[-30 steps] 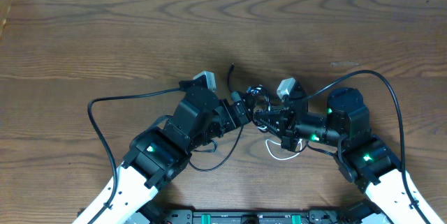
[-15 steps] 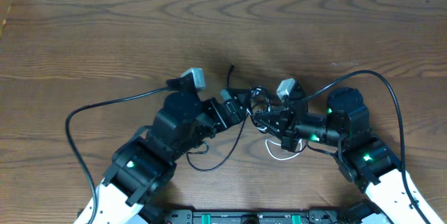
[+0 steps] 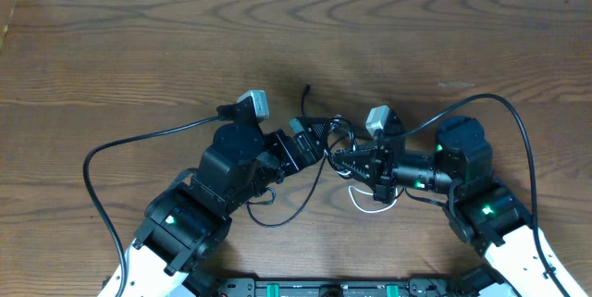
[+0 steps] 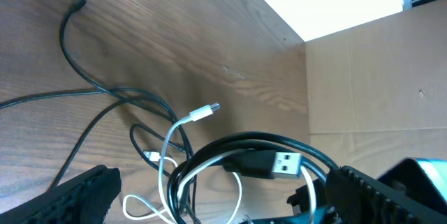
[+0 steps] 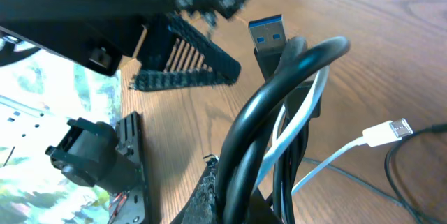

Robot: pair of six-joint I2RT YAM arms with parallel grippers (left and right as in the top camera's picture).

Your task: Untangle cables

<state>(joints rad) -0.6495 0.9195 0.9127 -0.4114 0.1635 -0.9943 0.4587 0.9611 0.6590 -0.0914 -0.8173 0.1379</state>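
1. Cables [image 3: 344,138], overhead: tangled at centre of table [image 3: 139,47]; black cable [image 3: 310,191] trails near-left; white cable [image 3: 370,207] loops near.
2. Left wrist: left gripper [image 4: 220,175] spread wide; cable loop showing between its fingers.
3. Right wrist: right gripper [image 5: 237,203] pinching cable bundle.

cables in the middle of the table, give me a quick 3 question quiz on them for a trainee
1. True or false: the left tool is clamped on the cables.
2. Which one grips the cables? A the left tool; B the right tool; C neither.
3. Fill in: the housing of the wide USB plug is ___ in colour.
Key: 1 false, it stands open; 2 B; 3 black.
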